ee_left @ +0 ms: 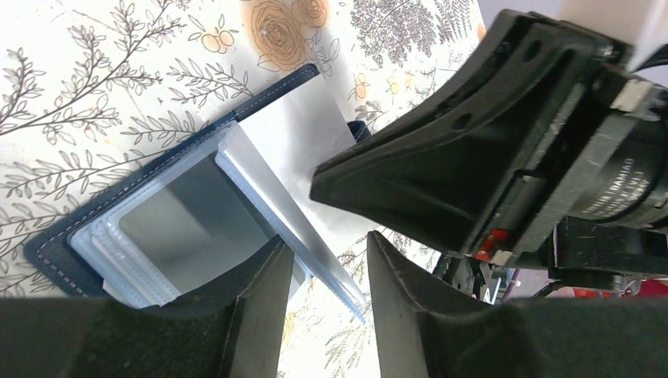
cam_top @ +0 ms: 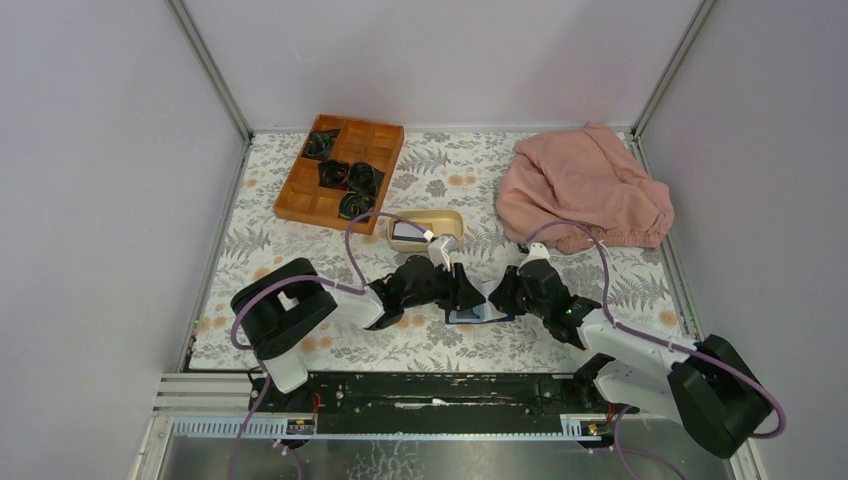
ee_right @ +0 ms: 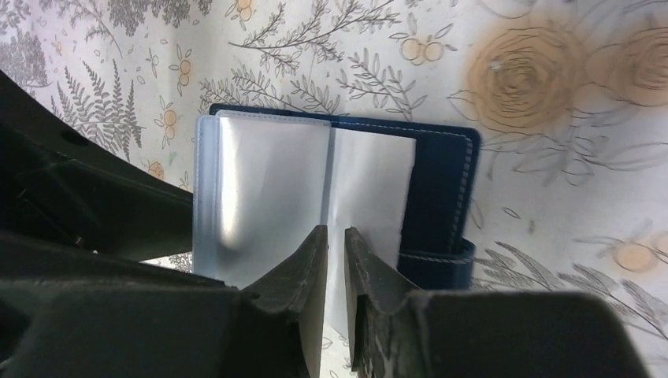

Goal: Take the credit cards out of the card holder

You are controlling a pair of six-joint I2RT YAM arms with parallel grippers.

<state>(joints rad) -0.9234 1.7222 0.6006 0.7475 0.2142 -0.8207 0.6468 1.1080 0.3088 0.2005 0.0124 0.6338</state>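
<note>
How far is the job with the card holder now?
Done: the card holder lies open on the table. In hand: the left gripper and the right gripper are both at its clear sleeves; whether either grips is unclear. Left: unclear; no credit cards seem to sit inside the sleeves.

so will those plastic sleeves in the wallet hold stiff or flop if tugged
Probably floppy: the sleeves are thin, see-through sheets, and one stands bent up. Likely slippery, given their sheen. The wallet looks thin and light, so it may drag along.
</note>
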